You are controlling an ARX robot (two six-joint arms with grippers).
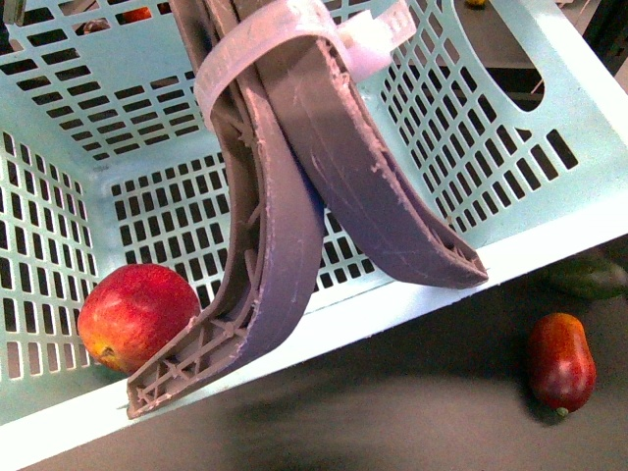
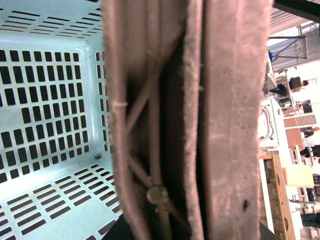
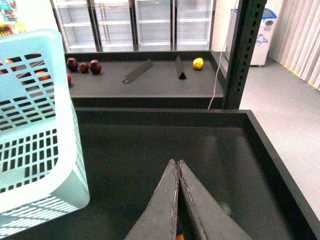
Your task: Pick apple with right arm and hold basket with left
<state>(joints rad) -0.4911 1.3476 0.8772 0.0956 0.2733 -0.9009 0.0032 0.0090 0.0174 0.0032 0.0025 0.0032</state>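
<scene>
The pale turquoise basket (image 1: 549, 128) fills the front view, tilted. Its two grey-brown handles (image 1: 294, 226) are bound by a white tie (image 1: 294, 29). The red apple (image 1: 137, 316) lies inside the basket in the near left corner, against the lattice wall. In the left wrist view the handles (image 2: 225, 125) fill the picture with the basket's floor (image 2: 45, 125) behind. My left gripper is shut on them and its fingers are hidden. My right gripper (image 3: 176, 162) is shut and empty above a dark bin, with the basket (image 3: 45, 125) beside it. The apple is not in that view.
A dark-red oval fruit (image 1: 560, 361) and a dark green fruit (image 1: 589, 278) lie on the dark surface outside the basket. The right wrist view shows a black post (image 3: 245, 55), the bin's wall (image 3: 270, 150), and a far shelf with dark red fruits (image 3: 84, 65) and a yellow fruit (image 3: 198, 63).
</scene>
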